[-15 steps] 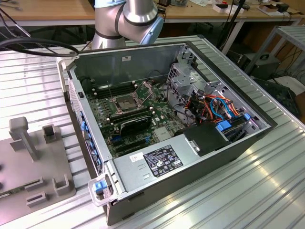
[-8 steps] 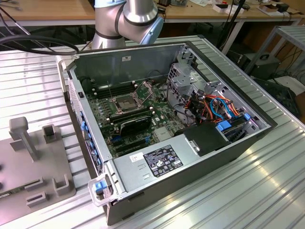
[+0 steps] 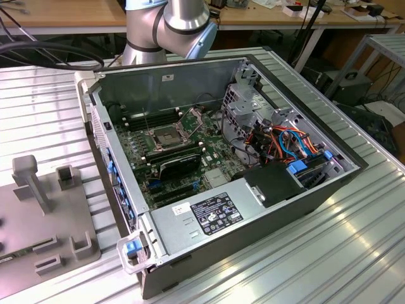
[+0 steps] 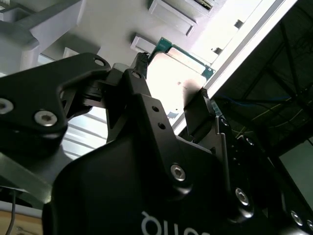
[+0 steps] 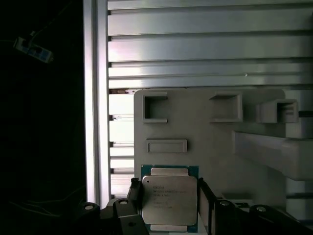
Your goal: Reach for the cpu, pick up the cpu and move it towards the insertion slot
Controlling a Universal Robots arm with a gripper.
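CPU (image 5: 169, 200) sat between my fingers (image 5: 134, 196), its pale metal lid and green edge showing in both wrist views. My hand (image 5: 168, 208) was pinching the cpu by two opposite edges, one dark finger on each side, both touching it. In the second wrist view the chip (image 4: 178, 73) showed beyond my black knuckles, gripped between the two fingertips (image 4: 203, 100). Behind it in the first wrist view lay the grey plastic fixture (image 5: 210, 142) with its raised rectangular pockets and a long post, and past that the ribbed metal desk (image 5: 195, 54). I could not tell whether the chip was resting on the fixture or held just clear of it.

In the exterior view the insertion slot (image 3: 166, 135) lay on the green board inside the open computer case (image 3: 209, 63), its metal frame around a dark centre, well apart from the fixture (image 3: 38, 209), which stood at the exterior view's left. My arm's silver joints (image 3: 168, 25) rose behind the case.
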